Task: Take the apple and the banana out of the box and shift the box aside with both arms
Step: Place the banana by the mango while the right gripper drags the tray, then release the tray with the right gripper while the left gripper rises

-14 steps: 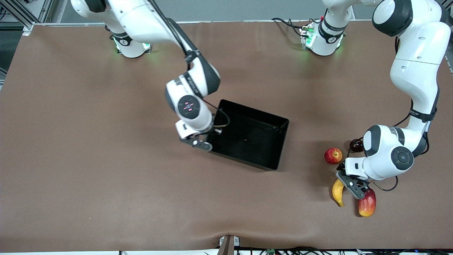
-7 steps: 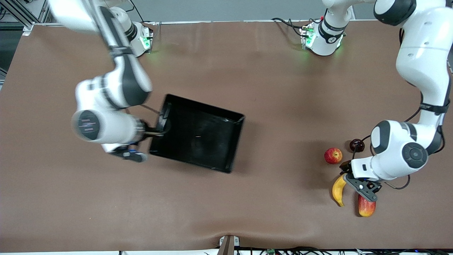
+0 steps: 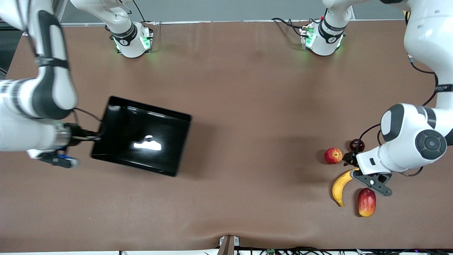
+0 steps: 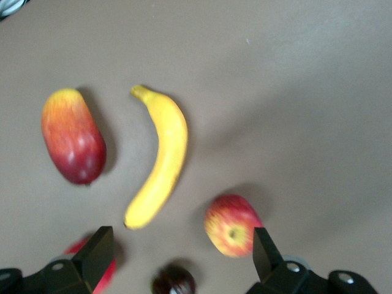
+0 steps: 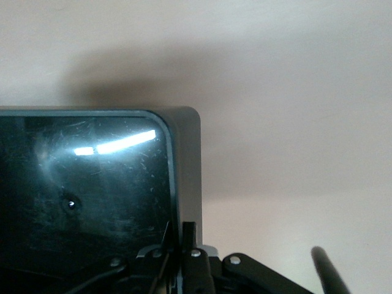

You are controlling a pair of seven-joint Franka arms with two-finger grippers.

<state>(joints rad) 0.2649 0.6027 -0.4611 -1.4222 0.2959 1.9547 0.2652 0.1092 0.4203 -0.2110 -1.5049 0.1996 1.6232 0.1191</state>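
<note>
Right claw (image 3: 92,136): pressed together on the wall of the box (image 3: 141,140), at its end toward the right arm's end of the tabletop (image 3: 240,106); in the right wrist view the fingers (image 5: 190,257) pinch the rim.
Box: black, open-topped, nothing in it, glare on its floor; held by the right claw and tilted.
Left claw (image 3: 348,166): spread wide, gripping nothing, hanging over the fruits at the left arm's end of the tabletop.
Banana (image 3: 340,185): on the tabletop, its upper tip just under the left claw, free of the fingers (image 4: 92,254).
Apple (image 3: 333,156): just beside the left claw, untouched.
Mango (image 3: 366,202): beside the banana, below the left claw.
Dark red fruit (image 3: 356,145): beside the apple, close to the left claw.
</note>
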